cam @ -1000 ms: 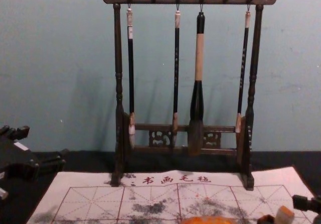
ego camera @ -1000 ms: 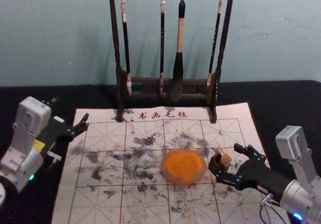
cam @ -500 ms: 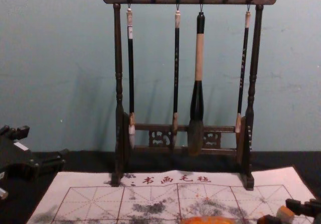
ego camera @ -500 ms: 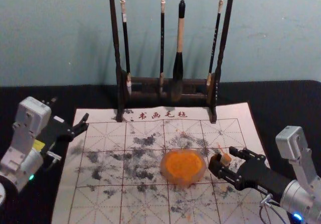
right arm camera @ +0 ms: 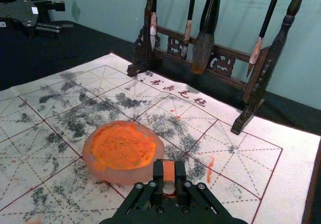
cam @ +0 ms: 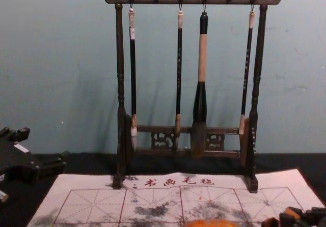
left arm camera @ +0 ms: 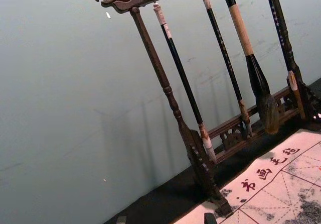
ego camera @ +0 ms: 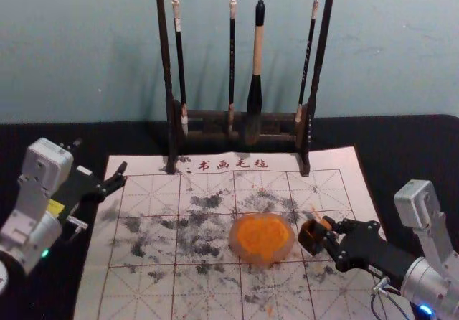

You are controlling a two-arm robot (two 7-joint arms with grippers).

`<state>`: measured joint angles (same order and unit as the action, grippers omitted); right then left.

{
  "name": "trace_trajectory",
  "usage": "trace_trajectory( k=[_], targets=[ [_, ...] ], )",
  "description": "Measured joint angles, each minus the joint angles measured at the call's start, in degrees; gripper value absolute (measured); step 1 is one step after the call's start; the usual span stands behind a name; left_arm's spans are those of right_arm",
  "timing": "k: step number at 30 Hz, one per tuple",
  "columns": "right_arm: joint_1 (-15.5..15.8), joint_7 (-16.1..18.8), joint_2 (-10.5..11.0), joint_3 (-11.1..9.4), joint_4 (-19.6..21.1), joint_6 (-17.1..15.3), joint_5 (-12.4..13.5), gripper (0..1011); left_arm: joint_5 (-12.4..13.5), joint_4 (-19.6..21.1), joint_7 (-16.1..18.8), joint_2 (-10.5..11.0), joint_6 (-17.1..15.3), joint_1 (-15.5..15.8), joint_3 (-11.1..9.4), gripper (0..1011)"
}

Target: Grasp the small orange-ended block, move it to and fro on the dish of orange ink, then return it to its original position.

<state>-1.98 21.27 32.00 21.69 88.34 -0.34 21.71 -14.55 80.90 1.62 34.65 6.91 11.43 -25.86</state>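
In the head view my right gripper (ego camera: 328,231) is shut on the small block (ego camera: 326,223), beside a small dark box (ego camera: 310,235). In the right wrist view the block (right arm camera: 169,173) shows its orange end between the fingertips of my right gripper (right arm camera: 169,179). The dish of orange ink (ego camera: 262,238) lies on the mat just left of the box; in the right wrist view the dish (right arm camera: 123,148) is beside the gripper, apart from the block. My left gripper (ego camera: 120,178) is parked, open, over the mat's left edge; its fingertips (left arm camera: 209,218) stand apart in the left wrist view.
A dark wooden rack (ego camera: 169,83) with hanging brushes, among them a large brush (ego camera: 255,83), stands at the mat's far edge. The white mat (ego camera: 143,277) with red grid lines and ink smudges lies on a black tabletop (ego camera: 401,140).
My right gripper's fingers were spread around the block and have shut on it. The block sits about where it was, now largely covered by them. The left arm has stayed still.
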Motion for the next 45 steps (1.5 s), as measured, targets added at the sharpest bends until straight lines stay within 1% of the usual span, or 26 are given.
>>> trace_trajectory(
  k=[1, 3, 20, 23, 30, 39, 45],
  targets=[
    [0.0, -0.01, 0.0, 0.0, 0.0, 0.0, 0.0, 90, 0.0, 0.0, 0.0, 0.0, 0.0, 0.0, 0.0, 1001],
    [0.0, -0.01, 0.0, 0.0, 0.0, 0.0, 0.0, 80, 0.0, 0.0, 0.0, 0.0, 0.0, 0.0, 0.0, 1001],
    [0.0, 0.0, 0.0, 0.0, 0.0, -0.01, -0.01, 80, 0.0, 0.0, 0.0, 0.0, 0.0, 0.0, 0.0, 1001],
    [0.16, 0.02, -0.14, -0.19, 0.04, 0.2, -0.32, 79, 0.0, 0.0, 0.0, 0.0, 0.0, 0.0, 0.0, 1001],
    [1.0, 0.57, -0.75, -1.78, 0.96, 0.78, -0.65, 79, 0.0, 0.0, 0.0, 0.0, 0.0, 0.0, 0.0, 1001],
    [1.72, 1.81, -1.5, -3.88, 2.39, -0.05, 0.03, 79, 0.0, 0.0, 0.0, 0.0, 0.0, 0.0, 0.0, 1001],
    [2.08, 2.25, -1.64, -5.4, 4.43, -0.86, 1.03, 79, 0.01, 0.0, 0.0, 0.0, 0.0, 0.0, 0.0, 1001]
  ],
)
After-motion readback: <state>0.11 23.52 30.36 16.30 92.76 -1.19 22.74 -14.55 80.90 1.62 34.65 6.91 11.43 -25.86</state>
